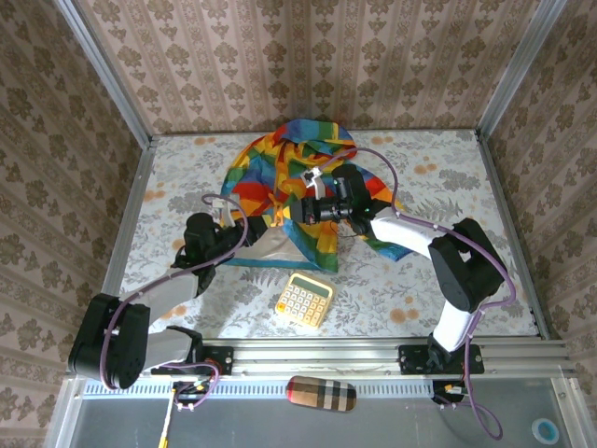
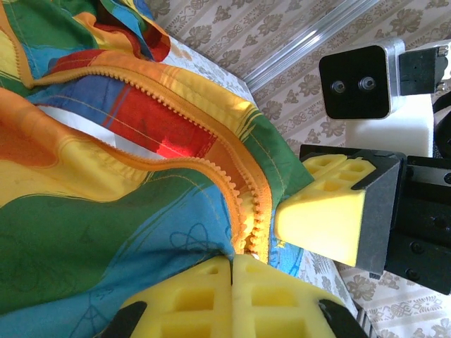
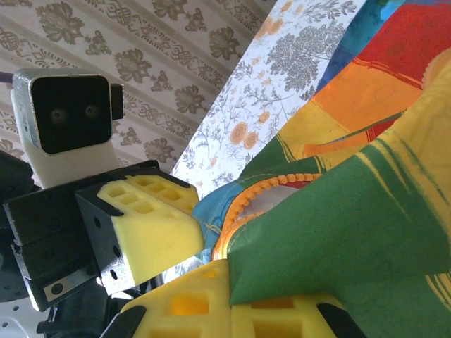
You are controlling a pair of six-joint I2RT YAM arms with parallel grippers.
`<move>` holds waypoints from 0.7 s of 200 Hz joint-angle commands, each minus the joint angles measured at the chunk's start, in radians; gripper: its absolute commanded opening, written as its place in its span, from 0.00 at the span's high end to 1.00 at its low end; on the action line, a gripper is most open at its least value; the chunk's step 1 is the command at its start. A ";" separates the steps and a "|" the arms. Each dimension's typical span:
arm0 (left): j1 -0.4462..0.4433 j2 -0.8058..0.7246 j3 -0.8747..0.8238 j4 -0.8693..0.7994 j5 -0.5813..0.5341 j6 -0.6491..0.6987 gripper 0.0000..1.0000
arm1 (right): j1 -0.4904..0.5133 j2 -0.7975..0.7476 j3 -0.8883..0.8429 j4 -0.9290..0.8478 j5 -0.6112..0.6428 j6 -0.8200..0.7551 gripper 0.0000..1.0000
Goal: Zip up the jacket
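Nearby, a yellow calculator (image 1: pixel 304 300) lies flat on the flower-patterned table (image 1: pixel 168 187). It sits between the two arms, just on the near side of the jacket (image 1: pixel 270 177) and apart from its hem. A checked case (image 1: pixel 321 393) rests on the shelf in front of the arm bases, well away from the work. Patterned walls close the table in on three sides. Each gripper crowds the other: in both wrist views one yellow finger of the opposite gripper sits just beside the camera's own fingertips, right at the fabric.

The left arm reaches up and inward from its base, its forearm slanting toward the middle of the table. The left gripper (image 2: pixel 232 266) is closed, its pads pressed together on the jacket at the lower end of the orange zipper band (image 2: pixel 211 151). The right arm rises from its base, bends at a high elbow on the right, and stretches left over the jacket. The right gripper (image 3: pixel 231 278) is likewise clamped, on a fold of green fabric beside the zipper teeth.

The jacket lies crumpled at the middle-far part of the table. Its hood points toward the far wall and its hem toward the arms, so its long axis runs far to near. The front is parted low down, showing pale lining (image 1: pixel 266 245).
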 commanded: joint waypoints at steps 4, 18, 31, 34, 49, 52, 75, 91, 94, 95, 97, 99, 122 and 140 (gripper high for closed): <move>0.012 0.001 -0.004 0.078 0.001 -0.017 1.00 | -0.004 0.010 -0.004 0.058 -0.037 -0.003 1.00; 0.012 0.005 -0.005 0.101 0.000 -0.032 1.00 | -0.004 0.009 -0.011 0.069 -0.039 0.001 1.00; 0.012 0.012 -0.008 0.123 0.000 -0.045 1.00 | -0.003 0.009 -0.017 0.075 -0.039 0.004 1.00; 0.012 0.013 -0.007 0.128 0.000 -0.047 1.00 | -0.004 0.008 -0.017 0.077 -0.039 0.005 1.00; 0.012 0.022 -0.010 0.149 0.001 -0.056 1.00 | -0.005 0.010 -0.018 0.084 -0.040 0.011 1.00; 0.011 0.025 -0.011 0.153 0.001 -0.058 1.00 | -0.003 0.010 -0.018 0.085 -0.040 0.013 1.00; 0.012 0.037 -0.018 0.187 0.004 -0.075 1.00 | -0.004 0.012 -0.017 0.090 -0.037 0.021 1.00; 0.011 0.040 -0.026 0.201 0.004 -0.083 1.00 | -0.003 0.012 -0.019 0.097 -0.034 0.027 1.00; 0.011 0.040 -0.026 0.202 0.005 -0.083 1.00 | -0.003 0.012 -0.019 0.098 -0.034 0.029 1.00; 0.012 0.040 -0.027 0.201 0.005 -0.083 1.00 | -0.004 0.012 -0.020 0.099 -0.034 0.030 1.00; 0.012 0.040 -0.027 0.201 0.005 -0.084 1.00 | -0.004 0.012 -0.020 0.100 -0.033 0.031 1.00; 0.012 0.040 -0.028 0.201 0.006 -0.084 1.00 | -0.004 0.012 -0.021 0.100 -0.033 0.032 1.00; 0.012 0.033 -0.035 0.207 0.004 -0.089 1.00 | -0.004 0.012 -0.020 0.101 -0.019 0.040 1.00; 0.012 0.030 -0.040 0.207 0.004 -0.090 1.00 | -0.004 0.012 -0.020 0.100 -0.007 0.046 1.00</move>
